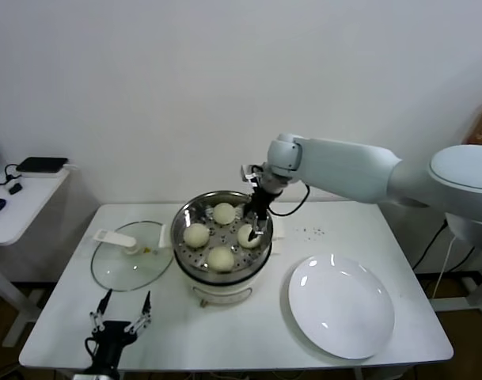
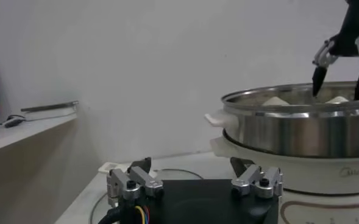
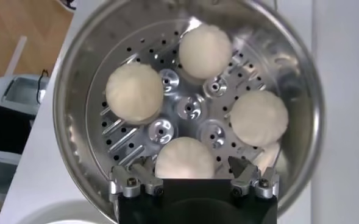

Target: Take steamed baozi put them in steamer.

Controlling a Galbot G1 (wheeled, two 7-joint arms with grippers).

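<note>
The steel steamer [image 1: 178, 240] stands mid-table on its white base. Four cream baozi lie on its perforated tray: far [image 1: 224, 212], left [image 1: 196, 234], near [image 1: 221, 259] and right [image 1: 248, 235]. My right gripper [image 1: 256, 224] hangs open just over the right baozi, fingers dipping inside the rim. In the right wrist view the open gripper [image 3: 191, 165] straddles that baozi [image 3: 184, 159] without gripping it; the others [image 3: 205, 52] [image 3: 134, 91] [image 3: 259, 117] lie beyond. My left gripper [image 1: 122, 313] is parked open and empty at the table's front left, also in its own view [image 2: 191, 167].
A glass lid [image 1: 130, 261] lies left of the steamer. A bare white plate [image 1: 341, 305] sits at the front right. A side table [image 1: 19, 198] with devices stands at the far left. The steamer wall [image 2: 301, 128] stands well to the right of the left gripper.
</note>
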